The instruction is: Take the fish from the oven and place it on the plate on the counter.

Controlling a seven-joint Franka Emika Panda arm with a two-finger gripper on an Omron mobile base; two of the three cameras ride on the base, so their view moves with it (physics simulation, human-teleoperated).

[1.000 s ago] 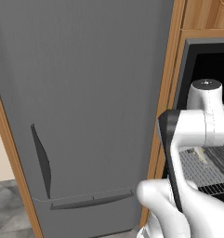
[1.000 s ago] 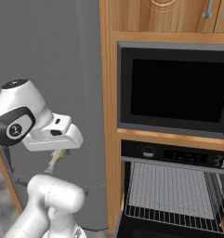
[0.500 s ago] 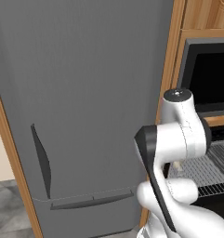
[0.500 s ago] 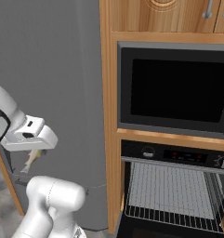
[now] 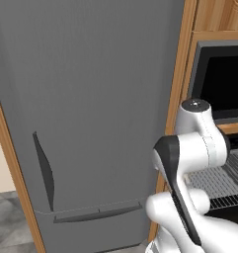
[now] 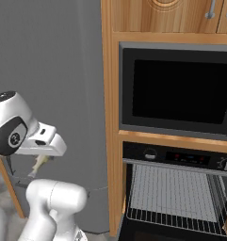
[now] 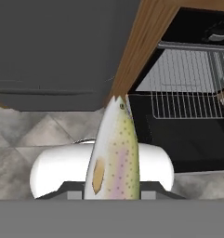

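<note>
On the left, a big grey fridge [image 5: 91, 99] is standing beside the wooden frame. The gripper [image 6: 38, 164] is hanging in front of the fridge, clamped on the fish [image 7: 114, 153], which is pointing down toward the tiled floor [image 7: 25, 135]. To the right, the oven [image 6: 176, 197] is standing open, showing its wire rack [image 6: 174, 193], below the microwave [image 6: 176, 89].

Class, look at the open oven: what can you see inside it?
Inside the oven, grey wire racks show, with nothing lying on them. The fish is out, in the gripper. The oven's lower depths are hidden.
</note>
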